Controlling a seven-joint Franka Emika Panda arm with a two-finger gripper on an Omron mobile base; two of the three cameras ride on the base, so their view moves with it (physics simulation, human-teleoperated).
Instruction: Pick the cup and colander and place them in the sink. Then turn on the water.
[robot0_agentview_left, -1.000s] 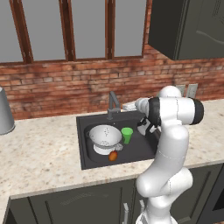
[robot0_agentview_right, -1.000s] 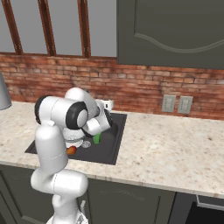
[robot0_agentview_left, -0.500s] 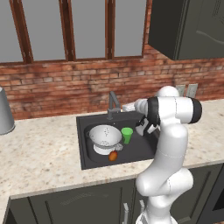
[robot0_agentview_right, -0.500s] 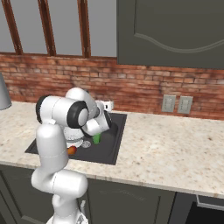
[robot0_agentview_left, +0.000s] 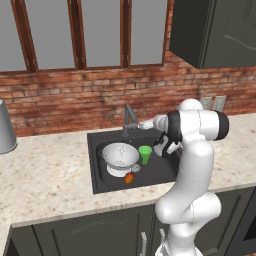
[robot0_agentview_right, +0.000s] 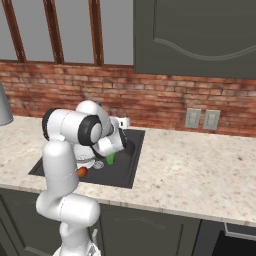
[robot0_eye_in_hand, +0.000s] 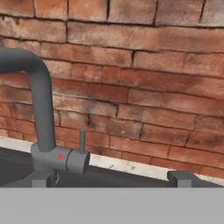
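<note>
One green cup (robot0_agentview_left: 145, 154) and one colander (robot0_agentview_left: 120, 156) sit side by side mid-frame in the sink (robot0_agentview_left: 165, 173), plus one small orange fruit (robot0_agentview_left: 129, 178). One faucet (robot0_eye_in_hand: 42, 113) at left of the hand view; pincer (robot0_eye_in_hand: 109, 179) wide open, holding nothing.

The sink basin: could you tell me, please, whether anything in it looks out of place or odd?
One thing stands out: a small orange-red round object lies in the dark grey rectangular sink, in front of the white-grey perforated colander. The bright-green cup stands upright beside the colander. No water runs from the grey angular faucet.
</note>
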